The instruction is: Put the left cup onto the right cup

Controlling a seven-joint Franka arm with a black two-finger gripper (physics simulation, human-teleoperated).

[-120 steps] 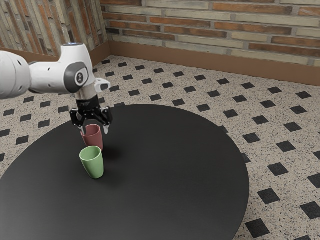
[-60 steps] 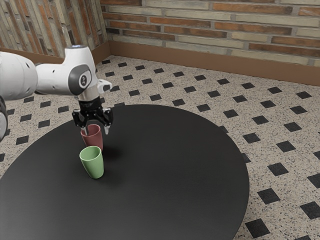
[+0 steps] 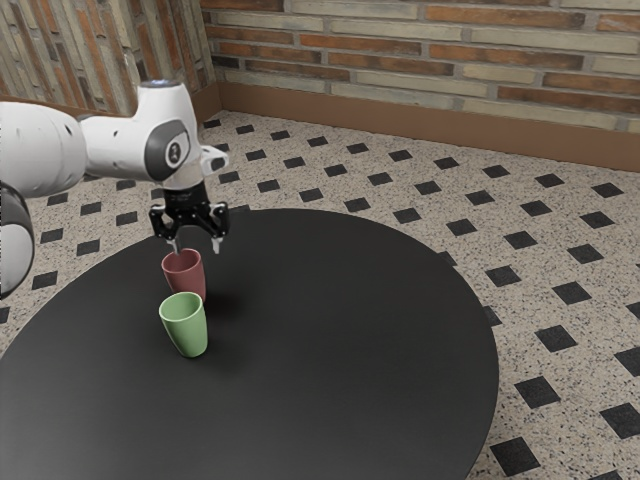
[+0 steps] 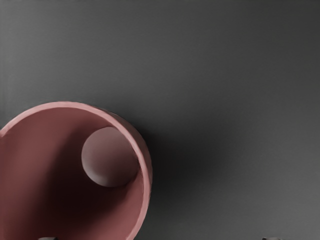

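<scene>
A round black table (image 3: 350,330) stands on a checkered floor in front of brick walls, with two small handleless cups on it. A white robot arm (image 3: 90,150) reaches in from the exterior view's left. Its black pincer (image 3: 195,240) hangs just above the red cup (image 3: 184,277) with its fingers spread open, holding nothing. The red cup stands upright on the table, just behind the green cup (image 3: 184,325), which is also upright and sits nearer the camera; the two are close together, possibly touching. Since the pincer hovers over it, the red cup appears to be the one to lift. The wrist view looks straight down into the red cup (image 4: 60,200), showing a smooth, thin wall, a round pale bottom, and bare table (image 4: 225,75) beside it. The cup looks rigid, light and somewhat slick, narrowing toward its base. A sensible hold is across the outer wall just below the rim, where it is widest, or one finger inside and one outside the rim.
</scene>
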